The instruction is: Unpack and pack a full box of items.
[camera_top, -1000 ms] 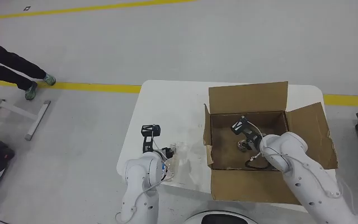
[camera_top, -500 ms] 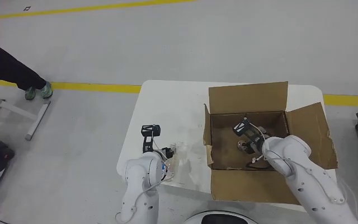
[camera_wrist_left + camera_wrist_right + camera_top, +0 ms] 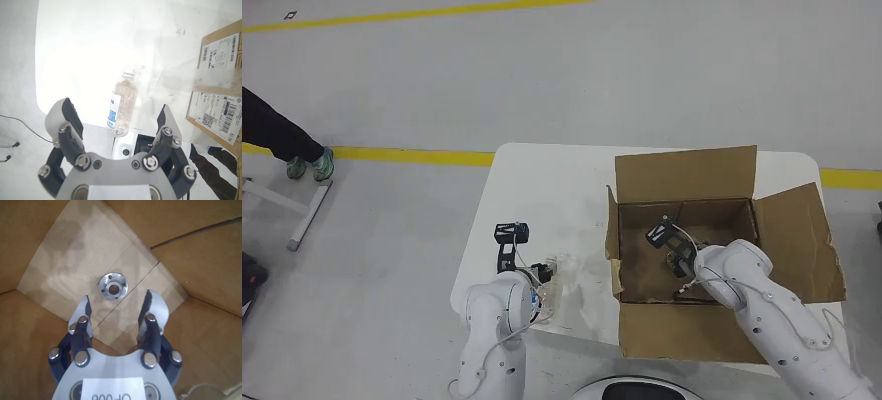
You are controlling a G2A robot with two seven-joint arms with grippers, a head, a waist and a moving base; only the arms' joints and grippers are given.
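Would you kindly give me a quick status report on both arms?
Left jaws open, bottle on table just ahead. Right jaws open inside box, facing metal ring on its floor. Nothing in the way.

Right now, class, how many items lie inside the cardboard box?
1: a round metal flange on the box floor, ahead of the open right end effector. The arm covers some floor from above, so others may be hidden.

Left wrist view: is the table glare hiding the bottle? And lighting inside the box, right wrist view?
Left wrist view: the table glares white, but the bottle reads clearly beyond the left gripper's open fingers; pale haze veils the box wall. Right wrist view: box floor softly lit, patchy; the metal flange glints, no washout.
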